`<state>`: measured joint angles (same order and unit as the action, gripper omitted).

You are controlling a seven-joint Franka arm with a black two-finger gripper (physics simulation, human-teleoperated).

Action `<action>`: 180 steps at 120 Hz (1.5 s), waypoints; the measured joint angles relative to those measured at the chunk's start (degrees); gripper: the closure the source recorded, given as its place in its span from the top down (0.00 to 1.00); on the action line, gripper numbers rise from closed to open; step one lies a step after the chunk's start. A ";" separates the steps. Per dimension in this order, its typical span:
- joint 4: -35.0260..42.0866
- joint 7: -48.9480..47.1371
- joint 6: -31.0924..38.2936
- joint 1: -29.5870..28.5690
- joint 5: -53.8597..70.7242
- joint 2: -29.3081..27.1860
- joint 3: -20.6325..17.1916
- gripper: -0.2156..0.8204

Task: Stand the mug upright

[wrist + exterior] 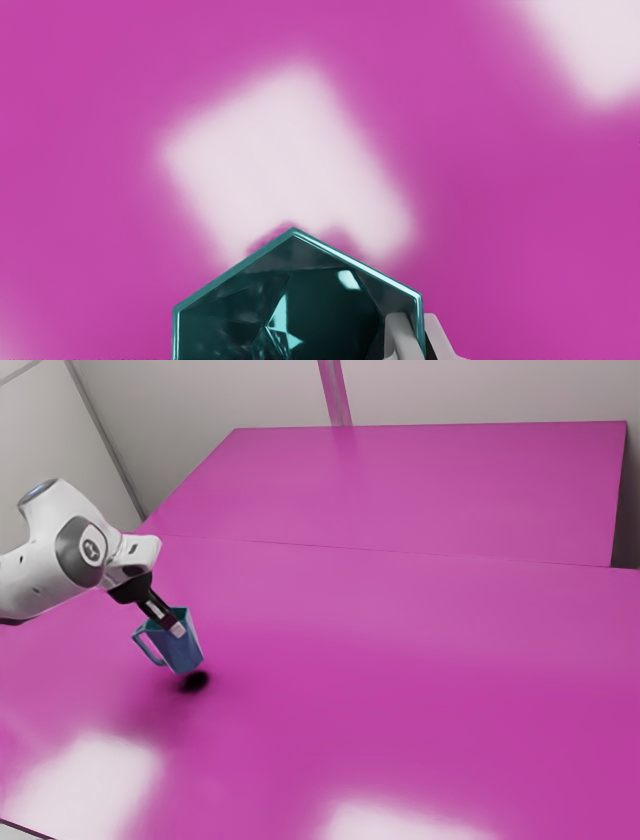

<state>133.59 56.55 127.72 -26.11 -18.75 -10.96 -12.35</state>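
Apparently aloft, tilted mug (182, 653), pinched by barely parted fingers (173, 627), table (420, 660) edges well apart.

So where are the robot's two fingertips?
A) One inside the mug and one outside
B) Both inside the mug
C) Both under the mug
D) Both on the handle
A: in the wrist view, one fingertip is inside the mug and the other fingertip is outside, with the mug's wall between them.

A glossy magenta table (420, 650) shows white glare (85, 785) and a dark shadow (194, 682)
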 joint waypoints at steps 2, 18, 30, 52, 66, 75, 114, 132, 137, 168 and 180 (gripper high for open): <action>-0.09 -0.90 -0.13 0.60 0.78 0.00 0.29 0.03; -0.38 -7.47 -0.56 4.18 4.54 0.34 1.03 0.03; -0.41 -12.00 -0.52 6.62 7.19 0.71 1.10 0.03; -0.48 -19.24 -0.48 13.12 9.71 1.38 4.76 0.03; -0.88 -23.24 -0.50 15.73 10.34 2.04 5.57 0.03; -1.45 -25.60 -0.53 17.18 10.52 2.78 5.66 0.03; -2.55 -33.69 -1.05 21.69 10.76 5.69 8.44 0.03; -2.60 -36.32 -1.21 21.87 10.80 6.21 8.64 0.03; -2.60 -36.96 -1.25 21.88 10.81 6.43 8.65 0.03; -2.76 -40.15 -1.35 21.90 10.71 7.40 8.65 0.04; -2.88 -41.02 -1.42 21.89 10.63 7.47 8.66 0.13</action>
<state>130.71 15.53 126.31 -4.21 -8.12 -3.49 -3.69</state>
